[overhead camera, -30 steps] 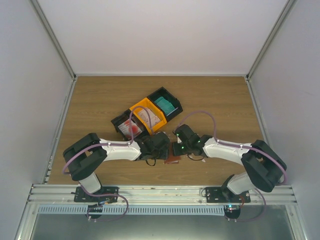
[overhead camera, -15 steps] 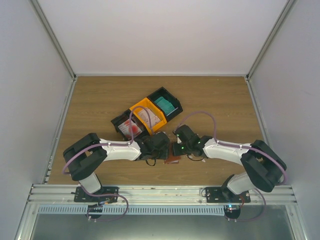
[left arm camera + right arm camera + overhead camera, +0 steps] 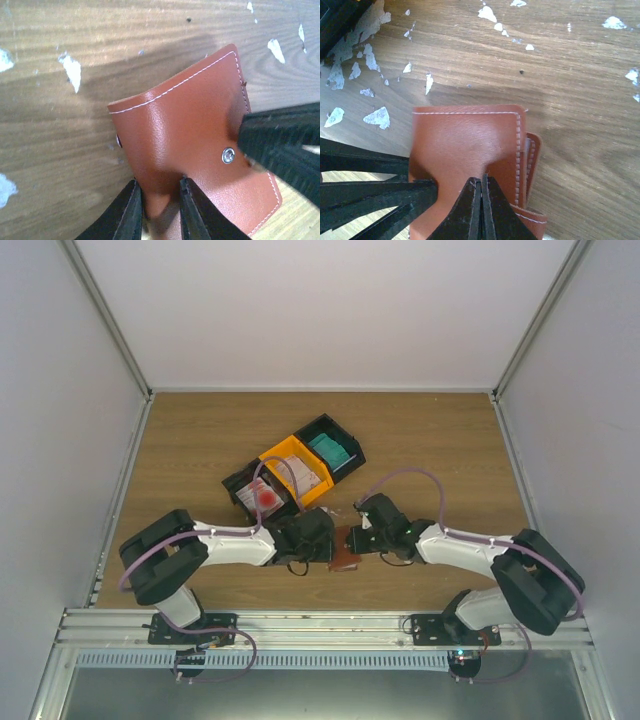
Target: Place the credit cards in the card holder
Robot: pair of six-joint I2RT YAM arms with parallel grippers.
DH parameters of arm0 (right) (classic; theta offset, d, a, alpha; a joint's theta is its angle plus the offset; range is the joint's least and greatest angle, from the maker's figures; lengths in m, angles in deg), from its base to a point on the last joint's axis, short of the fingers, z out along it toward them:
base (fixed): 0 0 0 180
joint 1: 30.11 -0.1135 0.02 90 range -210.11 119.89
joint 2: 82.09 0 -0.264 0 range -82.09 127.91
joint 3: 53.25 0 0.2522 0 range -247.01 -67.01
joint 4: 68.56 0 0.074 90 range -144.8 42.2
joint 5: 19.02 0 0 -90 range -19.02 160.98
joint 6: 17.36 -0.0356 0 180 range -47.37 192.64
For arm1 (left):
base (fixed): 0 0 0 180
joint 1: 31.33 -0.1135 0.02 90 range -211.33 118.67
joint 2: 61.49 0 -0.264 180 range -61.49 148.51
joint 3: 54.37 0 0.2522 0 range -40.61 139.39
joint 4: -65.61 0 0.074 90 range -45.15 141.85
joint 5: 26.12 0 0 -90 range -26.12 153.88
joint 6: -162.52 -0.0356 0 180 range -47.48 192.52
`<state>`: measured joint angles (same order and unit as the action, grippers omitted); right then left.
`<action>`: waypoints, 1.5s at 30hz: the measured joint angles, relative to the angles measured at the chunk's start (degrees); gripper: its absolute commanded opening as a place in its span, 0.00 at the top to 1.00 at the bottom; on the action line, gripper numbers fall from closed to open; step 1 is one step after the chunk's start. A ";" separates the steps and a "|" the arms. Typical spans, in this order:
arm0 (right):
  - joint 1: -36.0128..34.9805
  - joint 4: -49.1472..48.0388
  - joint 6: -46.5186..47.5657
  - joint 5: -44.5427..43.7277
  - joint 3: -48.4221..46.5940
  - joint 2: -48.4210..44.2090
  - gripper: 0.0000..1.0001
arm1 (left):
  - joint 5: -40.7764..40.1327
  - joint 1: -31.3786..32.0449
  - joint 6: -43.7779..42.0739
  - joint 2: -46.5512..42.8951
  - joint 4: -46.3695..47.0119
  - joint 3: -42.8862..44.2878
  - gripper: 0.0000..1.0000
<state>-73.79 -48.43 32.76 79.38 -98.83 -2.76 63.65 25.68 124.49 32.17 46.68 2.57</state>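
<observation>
Three open plastic bins sit in a diagonal row mid-tabletop. The far black bin [image 3: 318, 425] holds teal cards [image 3: 330, 450], the orange bin [image 3: 272, 453] pale cards [image 3: 300, 477], and the near black bin [image 3: 234, 483] white red-marked cards [image 3: 265, 497]. Toward the near edge's middle is the card holder [image 3: 346, 558], smooth reddish-brown leather, white-stitched, with a round metal snap [image 3: 228, 155]. The left gripper [image 3: 159, 207] and right gripper [image 3: 481, 197] both pinch it.

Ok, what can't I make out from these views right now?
- Inside of the card holder: both wrist views show only outer leather, so cards in it can't be told.
- Its lower edge: cut off by the frame bottom in both wrist views, partly covered by the left gripper and right gripper.
- Credit cards in the bins, top view: too small to count.
</observation>
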 measured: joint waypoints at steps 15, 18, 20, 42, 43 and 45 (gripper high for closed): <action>4.50 -5.14 2.40 12.28 3.52 -1.05 0.99 | 5.03 -0.04 0.59 -3.19 10.32 -7.69 0.73; 4.68 -5.11 2.95 13.05 3.52 -1.03 0.99 | 5.33 -0.07 0.59 -3.19 10.80 -7.93 0.73; 4.76 -4.50 3.52 13.03 3.37 -1.01 0.99 | 5.53 -0.07 0.59 -3.19 11.19 -8.15 0.73; 2.86 0.52 9.09 6.86 1.18 -1.03 0.99 | 7.19 -0.13 0.59 -3.19 11.80 -8.41 0.74; 2.73 0.39 9.05 6.86 1.18 -1.03 0.99 | 7.19 -0.13 0.59 -3.19 11.80 -8.41 0.74; 2.62 0.11 8.98 6.91 1.18 -1.03 0.99 | 7.23 -0.13 0.59 -3.19 11.80 -8.41 0.74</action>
<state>-71.17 -48.32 41.74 86.29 -97.65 -3.78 70.88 25.55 125.08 28.98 58.48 -5.85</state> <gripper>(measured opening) 0.007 0.265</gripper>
